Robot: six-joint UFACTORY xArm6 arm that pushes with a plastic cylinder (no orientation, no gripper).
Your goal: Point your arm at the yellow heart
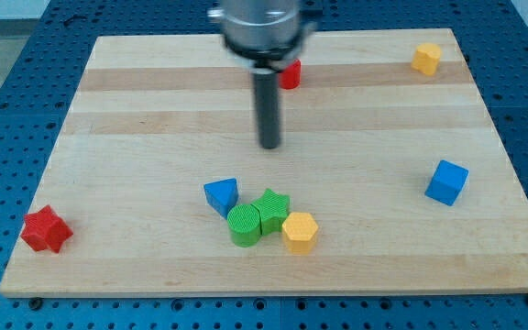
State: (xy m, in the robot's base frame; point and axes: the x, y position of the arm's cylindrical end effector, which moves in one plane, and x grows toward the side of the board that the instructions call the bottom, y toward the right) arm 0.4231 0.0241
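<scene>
My tip [270,145] is the lower end of a dark rod hanging over the board's upper middle. A yellow block [426,58], probably the heart, lies near the board's top right corner, far to the right of and above my tip. A second yellow block [300,231], six-sided, lies below my tip at the right end of a cluster. My tip touches no block.
The cluster holds a blue triangular block [221,195], a green round block [243,225] and a green star [270,209]. A red block [290,74] sits partly behind the rod. A blue cube [446,181] lies at the right, a red star [45,229] at the bottom left.
</scene>
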